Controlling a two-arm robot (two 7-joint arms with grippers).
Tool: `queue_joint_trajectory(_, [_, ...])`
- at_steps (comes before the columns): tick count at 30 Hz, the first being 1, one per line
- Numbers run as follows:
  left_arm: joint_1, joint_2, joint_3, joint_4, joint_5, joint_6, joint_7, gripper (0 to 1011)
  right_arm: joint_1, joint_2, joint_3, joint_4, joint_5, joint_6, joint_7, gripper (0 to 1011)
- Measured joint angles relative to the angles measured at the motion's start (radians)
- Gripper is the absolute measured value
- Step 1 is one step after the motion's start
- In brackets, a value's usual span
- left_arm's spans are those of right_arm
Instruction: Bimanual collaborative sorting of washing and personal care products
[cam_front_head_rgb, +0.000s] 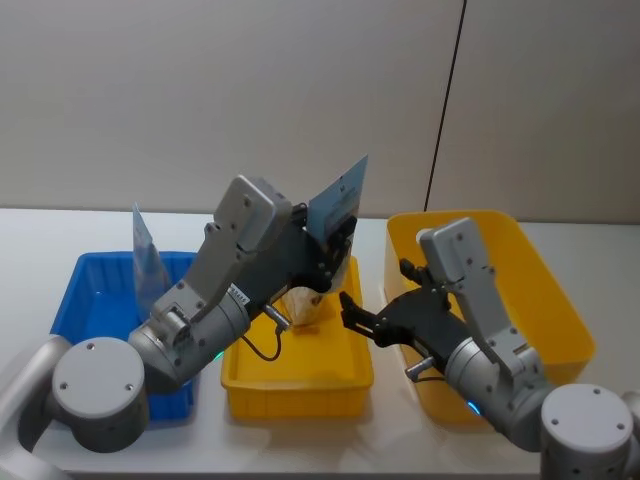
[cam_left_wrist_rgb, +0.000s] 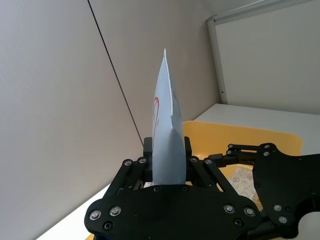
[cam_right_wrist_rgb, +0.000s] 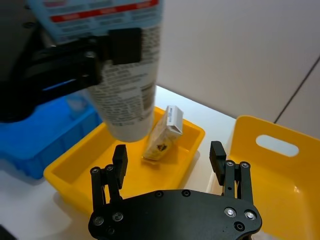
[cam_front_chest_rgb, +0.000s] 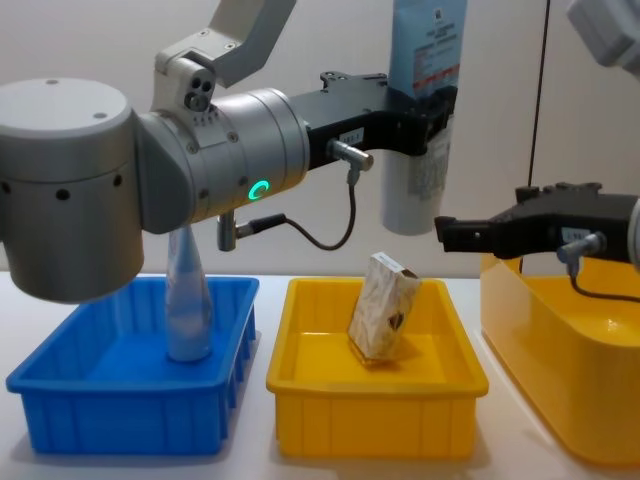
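Nearest, the right claw (cam_right_wrist_rgb: 168, 152) stands wide open and empty, just beside the lower end of the tall tube (cam_front_chest_rgb: 412, 190). Beyond it, the left claw (cam_front_chest_rgb: 425, 120) is clamped on that tube, holding it upright above the yellow tray (cam_front_chest_rgb: 375, 385) where the beige carton (cam_front_chest_rgb: 382, 305) leans. For a clean handover, I judge the right claw should close squarely on the lower end before the left releases. Farther, left of that claw, the cone bottle (cam_front_chest_rgb: 187, 300) stands in the blue bin (cam_front_chest_rgb: 120, 410).
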Motion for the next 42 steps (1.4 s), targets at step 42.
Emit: queue_joint_trajectory(42, [0.0,-0.001,0.0,0.0,0.0,0.0,0.0,262,0.18,0.053,-0.128,0.161,-0.02,-0.152,0.145,895])
